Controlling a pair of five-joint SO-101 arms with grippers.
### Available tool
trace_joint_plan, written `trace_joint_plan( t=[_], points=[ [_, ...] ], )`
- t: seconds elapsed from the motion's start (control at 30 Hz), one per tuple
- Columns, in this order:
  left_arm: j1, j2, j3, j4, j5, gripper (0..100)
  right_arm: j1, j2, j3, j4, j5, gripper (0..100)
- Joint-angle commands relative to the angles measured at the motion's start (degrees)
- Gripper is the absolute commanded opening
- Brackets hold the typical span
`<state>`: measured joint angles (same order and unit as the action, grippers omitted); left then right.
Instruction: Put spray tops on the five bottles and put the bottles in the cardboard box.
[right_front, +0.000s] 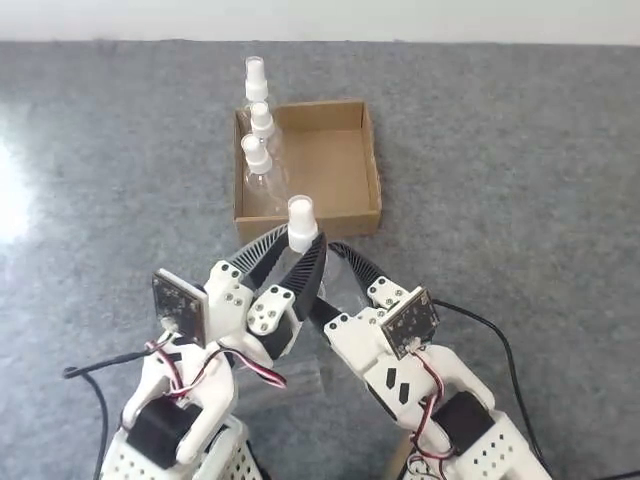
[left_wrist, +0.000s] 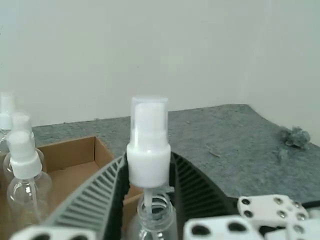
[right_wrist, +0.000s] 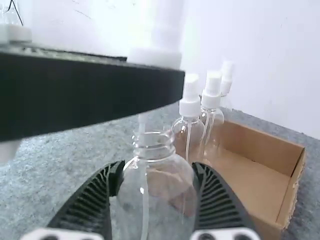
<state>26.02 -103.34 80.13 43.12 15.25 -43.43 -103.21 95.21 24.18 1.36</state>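
Grey desk (right_front: 520, 150), two arms side by side at its near edge. Box (right_front: 340, 165) open-topped, just beyond the fingers, a little left of centre.

Left fingers (left_wrist: 95, 200): clenched on the collar of a white spray top (left_wrist: 148, 150), one ribbed finger on each side. Top upright, with a clear cap over the nozzle. Collar sits just above the neck of the bottle (right_wrist: 157, 195), a small gap between them, not seated. Thin dip tube runs down from the collar through the open mouth into the bottle.

Right fingers (right_wrist: 90, 200): grasping that bottle around its body, one finger on each side, touching the clear wall. Bottle upright, transparent, neck threads bare. In the high view it stands just near of the box's near wall, between the two arms. Cannot tell whether its base touches the desk.

Three more bottles, tops already on, in a row along the box's left wall:
- near capped bottle (right_front: 260, 175), inside the box, by the near left corner
- middle capped bottle (right_front: 263, 125), inside, just beyond the first
- far capped bottle (right_front: 256, 78), at the far left corner; inside or just outside, cannot tell

All three upright and close together.

Black cable (right_front: 90, 375) on the desk left of the left arm; second cable (right_front: 490, 330) loops right of the right arm
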Motion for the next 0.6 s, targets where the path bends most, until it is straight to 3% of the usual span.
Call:
trace_joint_plan(
  t=[0.0, 0.57],
  points=[
    [0.2, -0.9, -2.7, 0.4, -3.0, 2, 0.6, -0.8, 1.1, -3.3, 0.6, 2.0],
    [1.2, -0.9, -3.1, 2.5, -3.3, 10, 0.6, -0.8, 1.1, -3.4, 0.6, 2.0]
  ],
)
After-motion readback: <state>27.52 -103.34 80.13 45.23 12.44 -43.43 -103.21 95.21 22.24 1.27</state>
